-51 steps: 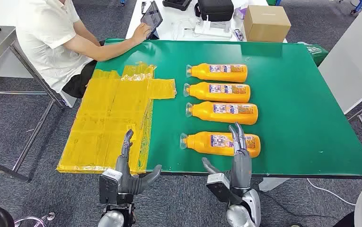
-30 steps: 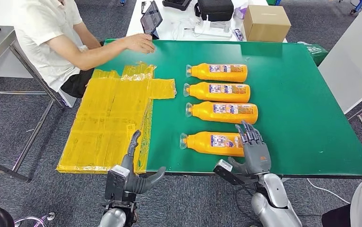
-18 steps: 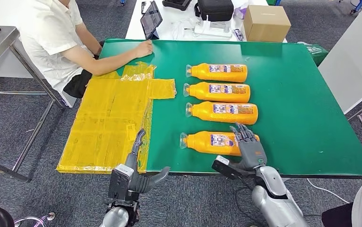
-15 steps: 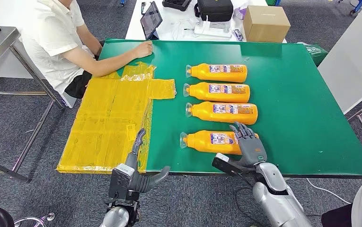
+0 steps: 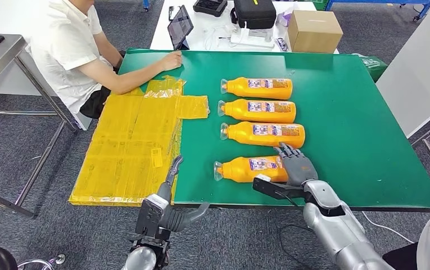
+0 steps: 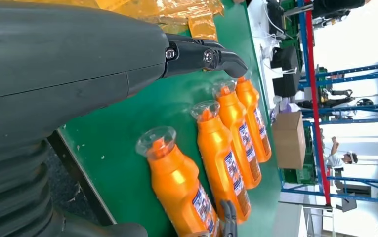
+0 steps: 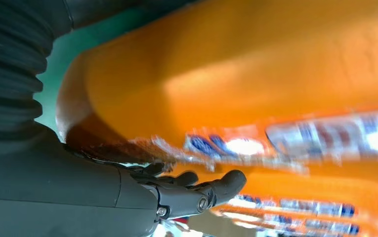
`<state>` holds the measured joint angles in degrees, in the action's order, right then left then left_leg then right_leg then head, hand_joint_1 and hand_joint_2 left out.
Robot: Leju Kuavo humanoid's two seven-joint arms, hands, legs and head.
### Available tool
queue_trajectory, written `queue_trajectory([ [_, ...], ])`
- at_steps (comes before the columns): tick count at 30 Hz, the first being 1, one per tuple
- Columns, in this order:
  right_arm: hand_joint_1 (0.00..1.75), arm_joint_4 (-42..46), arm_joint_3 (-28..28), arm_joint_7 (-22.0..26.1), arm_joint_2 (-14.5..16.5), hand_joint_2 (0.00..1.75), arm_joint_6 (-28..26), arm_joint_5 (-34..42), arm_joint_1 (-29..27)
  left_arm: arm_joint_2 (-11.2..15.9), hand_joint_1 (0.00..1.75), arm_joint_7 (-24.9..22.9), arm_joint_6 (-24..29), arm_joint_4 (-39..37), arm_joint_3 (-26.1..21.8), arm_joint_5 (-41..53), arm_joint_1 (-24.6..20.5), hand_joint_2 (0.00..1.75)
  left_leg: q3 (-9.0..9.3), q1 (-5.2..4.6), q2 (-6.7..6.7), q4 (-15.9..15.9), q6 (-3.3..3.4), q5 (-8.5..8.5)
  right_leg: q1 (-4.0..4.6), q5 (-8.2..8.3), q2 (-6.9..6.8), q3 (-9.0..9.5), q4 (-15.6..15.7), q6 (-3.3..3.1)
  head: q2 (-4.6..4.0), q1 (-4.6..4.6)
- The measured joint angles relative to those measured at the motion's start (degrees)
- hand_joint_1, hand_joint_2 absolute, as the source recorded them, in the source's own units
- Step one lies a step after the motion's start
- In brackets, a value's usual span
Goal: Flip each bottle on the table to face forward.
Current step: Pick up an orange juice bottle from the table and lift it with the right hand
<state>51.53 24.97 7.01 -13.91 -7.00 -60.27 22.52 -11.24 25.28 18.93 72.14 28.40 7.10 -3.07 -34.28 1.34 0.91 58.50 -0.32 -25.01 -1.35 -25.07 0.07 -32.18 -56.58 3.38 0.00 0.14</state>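
Four orange bottles lie on their sides in a column on the green table (image 5: 358,129), caps pointing left. My right hand (image 5: 294,167) grips the base end of the nearest bottle (image 5: 246,169), fingers curled over its far side and the thumb along its near side. In the right wrist view that bottle (image 7: 256,64) sits very close, with my fingers (image 7: 196,192) half-curled along its lower edge. The other bottles (image 5: 260,87) (image 5: 260,111) (image 5: 266,134) lie untouched. My left hand (image 5: 170,205) hovers open at the table's near edge; in its wrist view the nearest bottle (image 6: 182,187) lies ahead of it.
A yellow plastic sheet (image 5: 134,140) covers the table's left part. A person (image 5: 77,50) sits at the far left with a hand resting on the table. Behind are a tablet (image 5: 180,25), a black case (image 5: 254,12) and a cardboard box (image 5: 313,31).
My right hand moved forward from the table edge and closed around the nearest bottle's base. The left hand edged to the right slightly. The person's hand came down from the tablet onto the table.
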Motion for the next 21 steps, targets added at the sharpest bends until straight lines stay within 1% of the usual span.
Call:
queue_trajectory([
  [5,1.75,-0.36,2.2,2.21,-1.89,1.75,3.39,2.11,1.85,-0.17,0.0,-0.16,-0.5,0.03,0.12,0.0,-0.16,1.75,-0.03,-0.02,0.06,0.01,0.07,0.07,-0.01,0.02,-0.01,0.01,0.0,0.03,0.0,-0.01],
  [13,1.75,-0.5,4.0,4.8,-3.8,1.75,4.86,6.31,2.84,-0.22,0.0,-0.08,-1.35,0.03,0.94,-0.33,-0.53,1.75,-0.09,-0.02,0.08,0.02,0.08,0.06,-0.01,0.01,-0.02,-0.02,0.0,0.04,0.0,-0.01],
  [17,1.75,0.03,4.21,6.79,-4.23,1.75,4.27,11.22,2.35,-0.23,0.0,0.47,-1.43,0.03,0.98,-1.02,-0.9,1.75,-0.1,-0.02,0.05,0.01,0.08,0.06,-0.01,0.01,-0.01,-0.04,0.0,0.04,0.0,-0.02],
  [21,1.75,1.73,3.54,9.5,-3.85,1.75,3.12,17.68,0.55,-0.3,0.0,1.21,-0.55,0.03,0.91,-3.46,-1.15,1.75,-0.1,-0.01,0.01,0.01,0.08,0.06,0.0,0.01,0.0,-0.04,0.0,0.04,0.0,-0.01],
])
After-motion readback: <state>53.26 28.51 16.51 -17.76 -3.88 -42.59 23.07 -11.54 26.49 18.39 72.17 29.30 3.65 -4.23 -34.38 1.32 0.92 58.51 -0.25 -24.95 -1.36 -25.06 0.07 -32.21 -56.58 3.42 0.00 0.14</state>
